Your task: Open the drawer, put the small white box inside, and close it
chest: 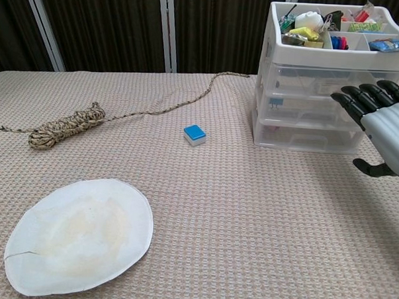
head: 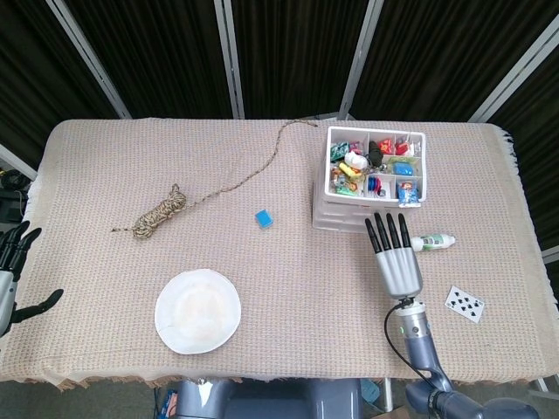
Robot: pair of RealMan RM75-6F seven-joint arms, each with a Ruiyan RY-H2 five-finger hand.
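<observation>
small white box (chest: 195,135), blue top, square, alone on cloth

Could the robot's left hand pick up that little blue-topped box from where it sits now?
Probably not without a long reach. The left hand hangs at the table's far left edge, while the small box lies mid-table. Nothing blocks the way: the rope coil and paper plate lie off to either side.

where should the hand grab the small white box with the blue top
Take the small white box by its two opposite white side walls, coming from above. It sits flat and low on the cloth, blue lid up, with open space all round, so a thumb-and-finger pinch over the top fits best.
</observation>
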